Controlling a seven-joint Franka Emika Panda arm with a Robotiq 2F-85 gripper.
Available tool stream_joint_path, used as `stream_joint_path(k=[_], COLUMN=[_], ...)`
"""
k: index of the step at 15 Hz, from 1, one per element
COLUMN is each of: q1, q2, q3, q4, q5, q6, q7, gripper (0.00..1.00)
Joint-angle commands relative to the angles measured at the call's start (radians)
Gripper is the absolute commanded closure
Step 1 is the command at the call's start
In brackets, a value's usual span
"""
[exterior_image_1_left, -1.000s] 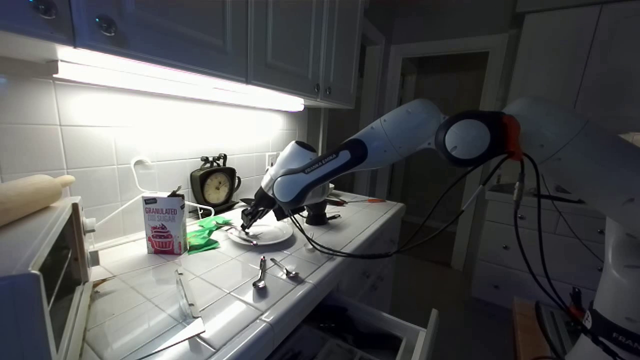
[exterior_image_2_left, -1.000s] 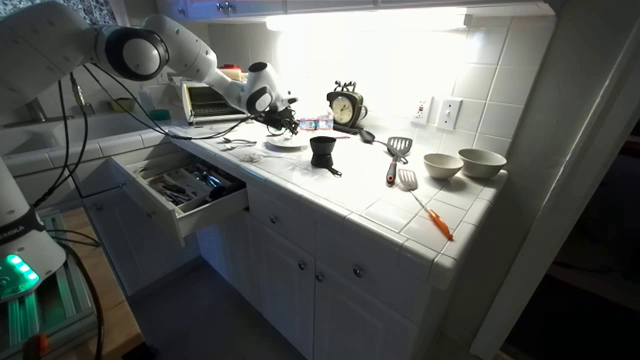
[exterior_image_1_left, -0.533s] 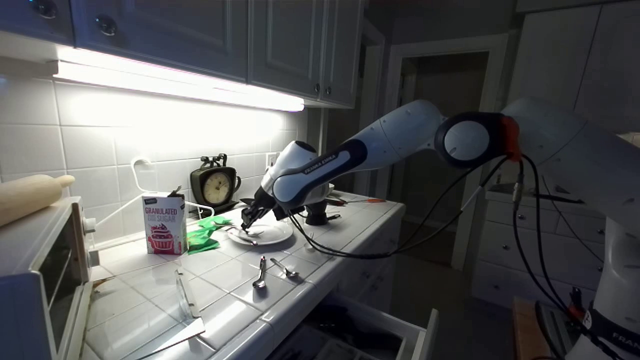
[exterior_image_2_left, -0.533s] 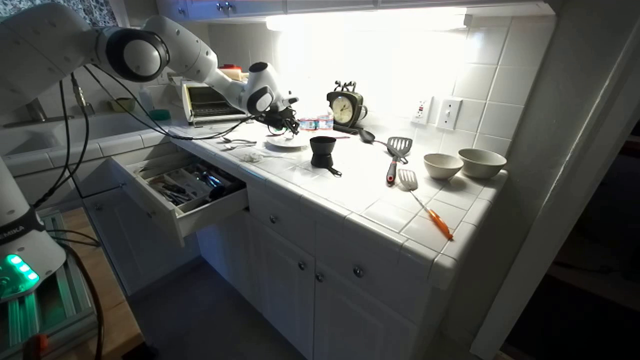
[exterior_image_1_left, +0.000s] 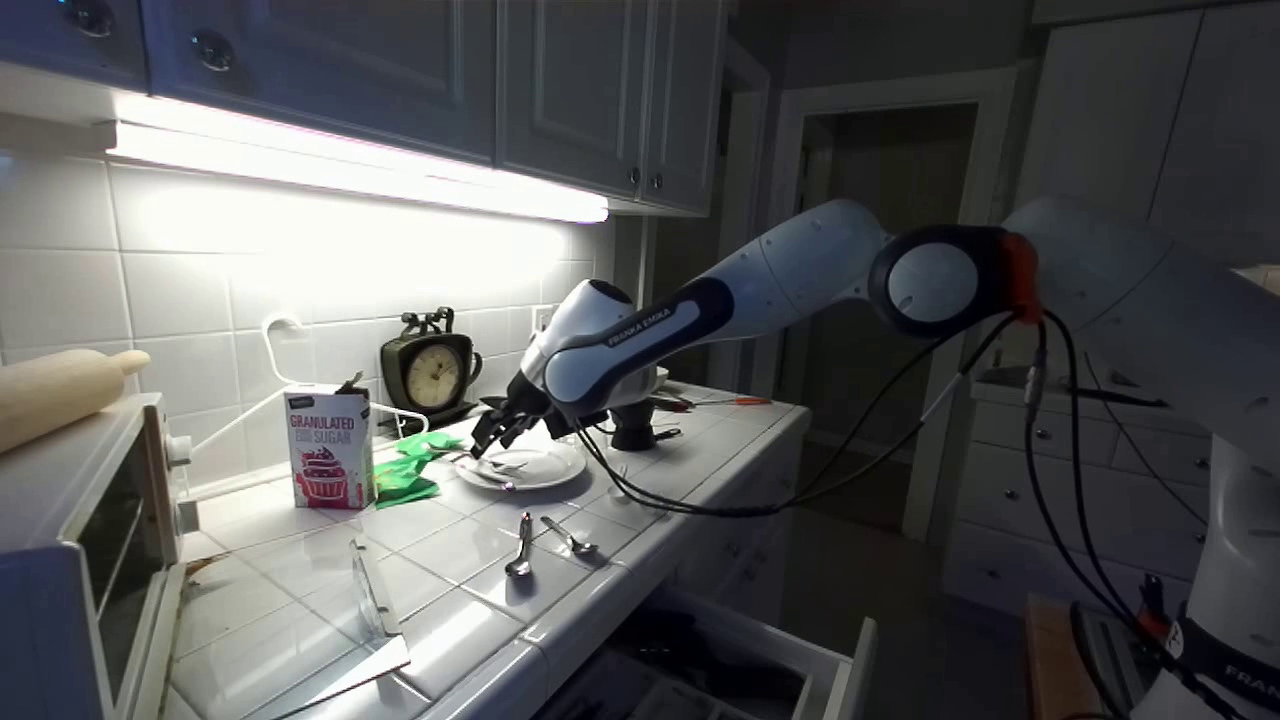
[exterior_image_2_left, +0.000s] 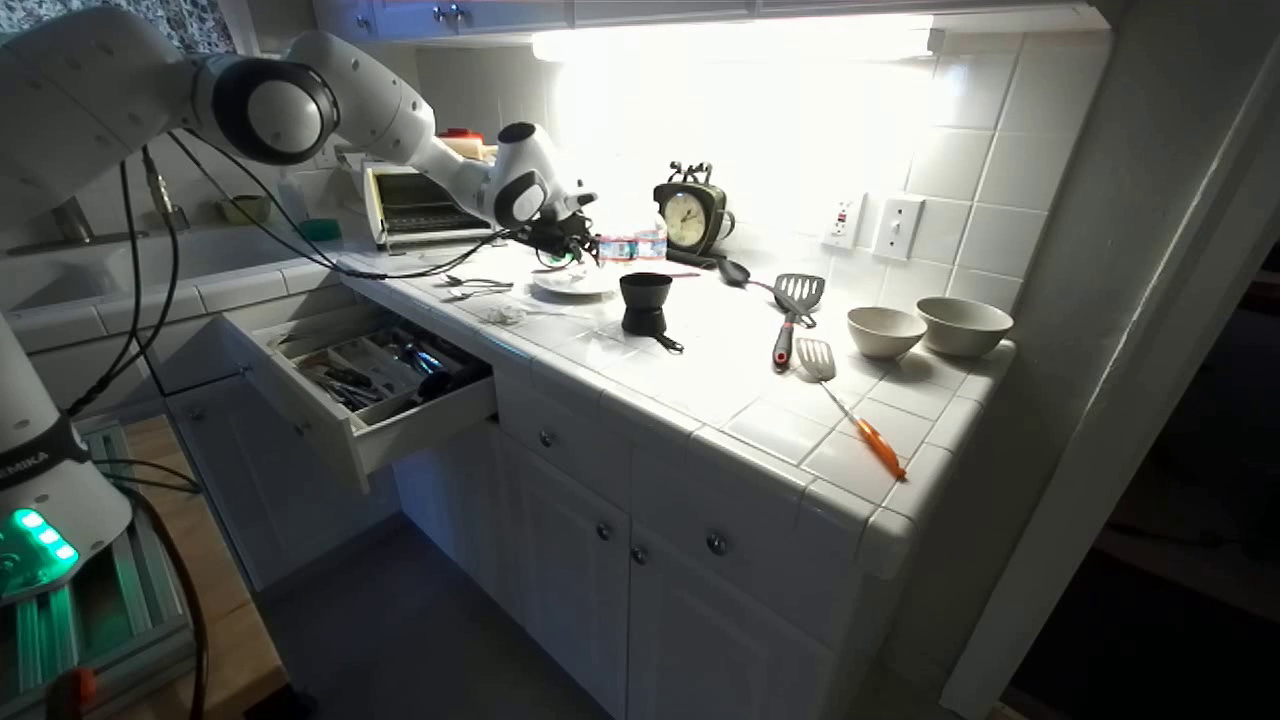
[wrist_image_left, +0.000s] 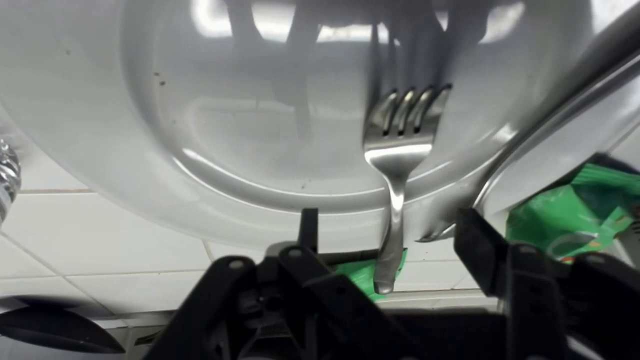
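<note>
Currently, your gripper (wrist_image_left: 388, 222) has its fingers parted and grips nothing; in the wrist view the fork (wrist_image_left: 396, 192) shows in the gap, a finger on either side of its handle. The fork lies on the plate (wrist_image_left: 270, 135), tines over the well and handle reaching out past the rim. That overhang is your main worry: if you press on the handle's end, the rim could act as a pivot and flip the tines up. You also have a second metal utensil (wrist_image_left: 537, 135) across the plate's edge, its tip just beside one finger in that view, so an off-centre squeeze could pinch both pieces together. Watch your depth: the views do not settle how far the fingertips hang above the plate, and dropping too low may knock the rim and push the plate across the glossy tiles (exterior_image_1_left: 455, 545). A green wrapper (wrist_image_left: 560, 220) near that same side could snag a finger, too.
</note>
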Motion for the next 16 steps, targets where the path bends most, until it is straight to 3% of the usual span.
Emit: stream_joint_path(k=[1,2,4,10,12,16], q1=[0.014,0.016,0.02,0.027,0.026,0.037], q2=[0.038,0.041,0.047,0.055,0.053,0.031], q3=[-0.012,-0.013,-0.014,-0.016,-0.016,-0.044], q4=[0.055,0.057,0.06,0.07,0.067,0.046], q5=[-0.031,-0.032,-0.034,-0.034,-0.034,-0.033], q6=[-0.019,-0.019,-0.021,-0.02,-0.02,-0.023], q7=[0.036,0.037,0.038,0.037,0.038,0.075], gripper=[0.21,0.42,0.51,0.95,1.0,0.98])
